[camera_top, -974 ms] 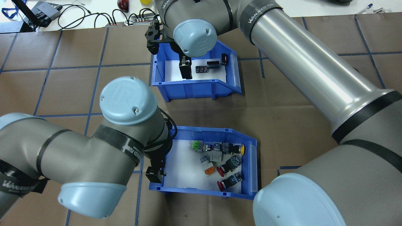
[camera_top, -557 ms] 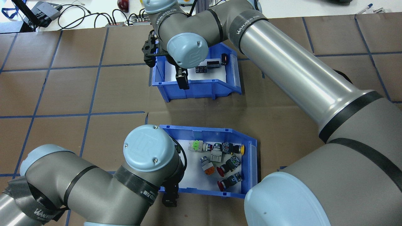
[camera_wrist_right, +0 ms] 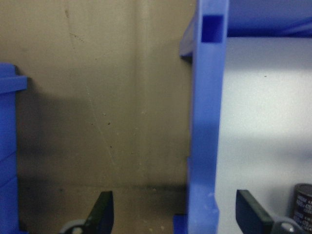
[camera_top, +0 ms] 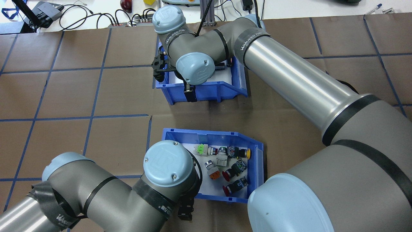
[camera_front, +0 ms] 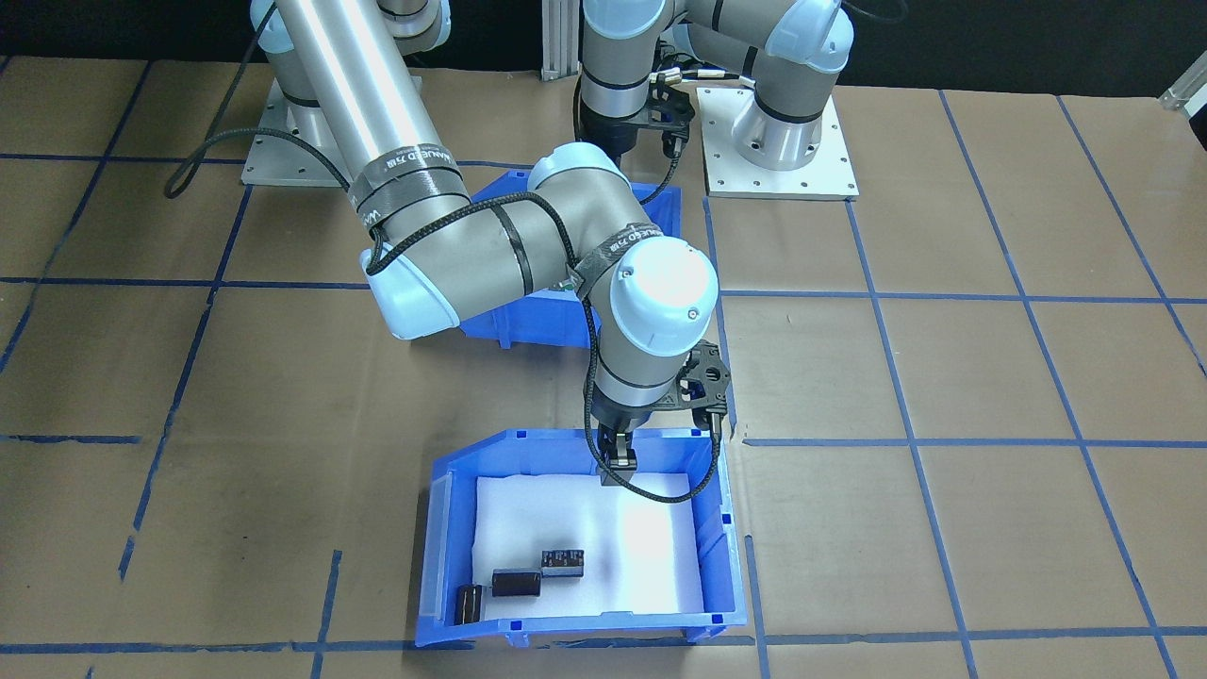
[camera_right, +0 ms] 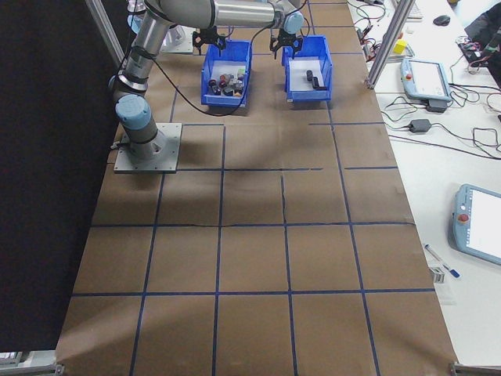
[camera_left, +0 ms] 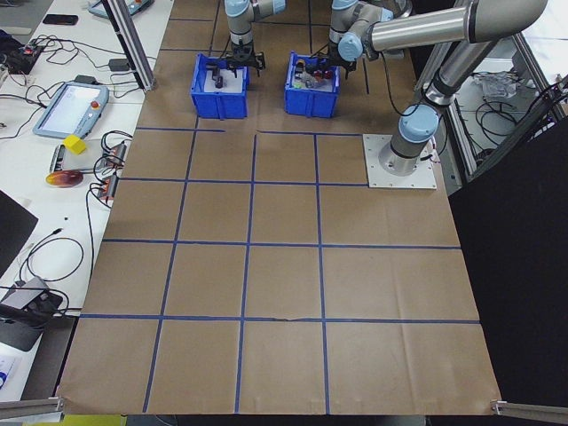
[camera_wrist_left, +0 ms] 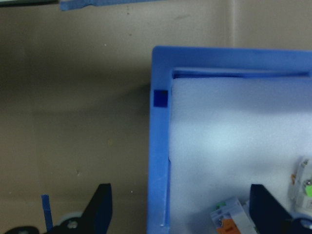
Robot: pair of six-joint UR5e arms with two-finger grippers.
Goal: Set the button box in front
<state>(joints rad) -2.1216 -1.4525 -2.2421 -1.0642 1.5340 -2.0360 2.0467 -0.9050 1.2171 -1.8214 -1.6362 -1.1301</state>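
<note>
The button box sits on the table nearer the robot, its white liner holding switches with red, orange, yellow and green caps; the second bin, with dark parts, stands farther out, apart from it. The left gripper is spread wide, straddling the button box's wall, one finger outside and one over the liner; the right gripper is likewise agape astride the second bin's wall; neither seems to touch the plastic, though the wrist views are blurred.
</note>
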